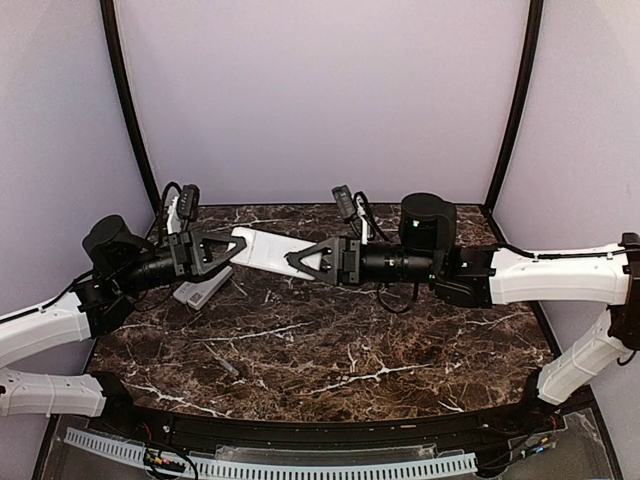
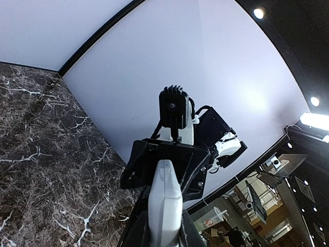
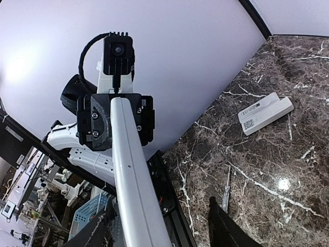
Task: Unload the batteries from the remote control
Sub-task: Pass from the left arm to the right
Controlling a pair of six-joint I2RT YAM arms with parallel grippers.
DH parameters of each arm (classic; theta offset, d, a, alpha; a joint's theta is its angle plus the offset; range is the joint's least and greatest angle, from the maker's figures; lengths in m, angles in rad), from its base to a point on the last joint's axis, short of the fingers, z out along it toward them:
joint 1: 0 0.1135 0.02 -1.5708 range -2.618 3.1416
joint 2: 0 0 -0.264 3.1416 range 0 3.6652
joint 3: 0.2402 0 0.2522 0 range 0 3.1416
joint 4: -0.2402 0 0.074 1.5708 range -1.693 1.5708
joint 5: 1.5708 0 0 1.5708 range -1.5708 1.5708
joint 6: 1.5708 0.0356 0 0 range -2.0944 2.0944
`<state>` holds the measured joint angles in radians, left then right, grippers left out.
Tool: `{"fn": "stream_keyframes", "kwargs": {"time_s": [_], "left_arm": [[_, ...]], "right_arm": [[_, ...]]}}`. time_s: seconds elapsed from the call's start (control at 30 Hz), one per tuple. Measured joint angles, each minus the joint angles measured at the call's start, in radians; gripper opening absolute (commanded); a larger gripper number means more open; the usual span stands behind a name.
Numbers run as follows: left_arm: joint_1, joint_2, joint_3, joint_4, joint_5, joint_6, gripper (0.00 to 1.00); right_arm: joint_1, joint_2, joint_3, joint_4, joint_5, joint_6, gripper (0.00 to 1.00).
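Note:
A long white remote control [image 1: 268, 250] hangs in the air between my two arms above the back of the table. My left gripper [image 1: 236, 247] is shut on its left end; in the left wrist view the remote control [image 2: 164, 190] runs straight out from between the gripper's [image 2: 164, 229] fingers. My right gripper [image 1: 297, 260] straddles the other end with its jaws open. In the right wrist view the remote control [image 3: 128, 175] lies close to one finger, and the other finger [image 3: 226, 226] stands well clear of it. No batteries show in any view.
A second white remote [image 1: 200, 292] lies on the dark marble table [image 1: 330, 350] under the left gripper, also seen as the second remote [image 3: 264, 113] from the right wrist. A thin screwdriver-like tool [image 1: 225, 362] lies toward the front left, and this tool [image 3: 226, 190] shows near the right finger.

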<state>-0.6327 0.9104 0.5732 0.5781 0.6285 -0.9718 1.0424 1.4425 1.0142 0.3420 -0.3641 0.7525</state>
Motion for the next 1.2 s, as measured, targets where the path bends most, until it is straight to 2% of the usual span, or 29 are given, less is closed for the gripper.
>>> {"fn": "stream_keyframes", "kwargs": {"time_s": [0.1, 0.43, 0.8, 1.07, 1.17, 1.2], "left_arm": [[0.0, 0.014, 0.0, 0.008, 0.007, -0.008, 0.0], [0.0, 0.032, 0.0, 0.028, 0.013, -0.03, 0.0], [0.001, 0.056, 0.0, 0.06, 0.037, -0.044, 0.0], [0.001, 0.079, 0.0, 0.04, 0.033, -0.061, 0.28], [0.001, 0.09, 0.0, 0.012, 0.019, -0.059, 0.35], [0.001, 0.093, 0.0, 0.002, 0.015, -0.058, 0.4]], "right_arm": [[0.003, 0.003, 0.0, 0.021, -0.019, 0.011, 0.46], [0.003, 0.003, -0.008, 0.072, -0.032, 0.056, 0.25], [-0.001, 0.003, -0.061, 0.201, -0.05, 0.18, 0.0], [-0.004, 0.003, -0.104, 0.243, -0.032, 0.241, 0.0], [-0.004, 0.003, -0.122, 0.24, -0.011, 0.259, 0.0], [-0.005, 0.003, -0.127, 0.238, -0.004, 0.263, 0.0]]}}
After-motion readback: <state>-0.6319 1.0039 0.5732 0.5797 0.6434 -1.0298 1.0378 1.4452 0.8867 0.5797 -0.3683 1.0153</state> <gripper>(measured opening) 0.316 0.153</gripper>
